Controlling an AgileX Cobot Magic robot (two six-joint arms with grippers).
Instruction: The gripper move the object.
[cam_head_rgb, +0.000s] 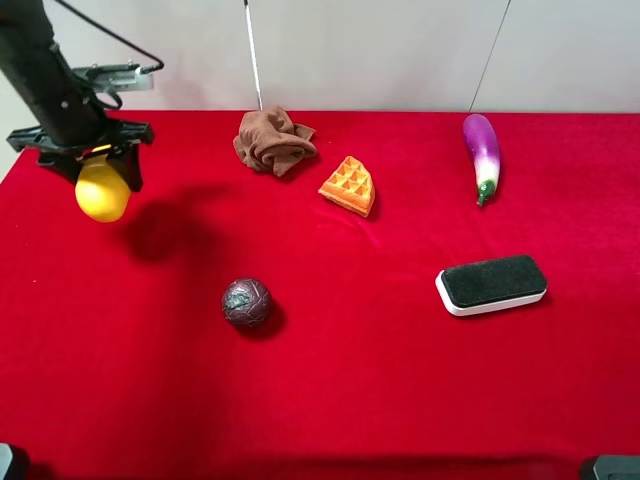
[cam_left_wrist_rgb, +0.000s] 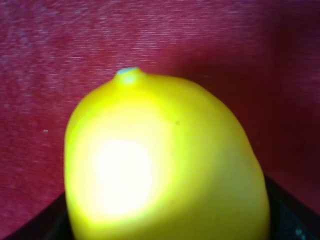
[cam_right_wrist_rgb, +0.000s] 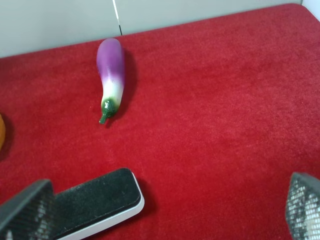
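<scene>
At far left, the left end effector is closed around the upper part of the object, which is held seemingly clear of the bench. The glossy skin is judged slippery, so a level, slow carry and a soft set-down are advised, with the dark ball avoided. The right end effector is spread wide and empty above the eraser.

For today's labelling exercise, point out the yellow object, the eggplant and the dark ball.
yellow object (cam_head_rgb: 101, 195), high view, lower rounded body.
eggplant (cam_head_rgb: 481, 143), high view, purple middle.
dark ball (cam_head_rgb: 246, 302), high view, centre.
</scene>
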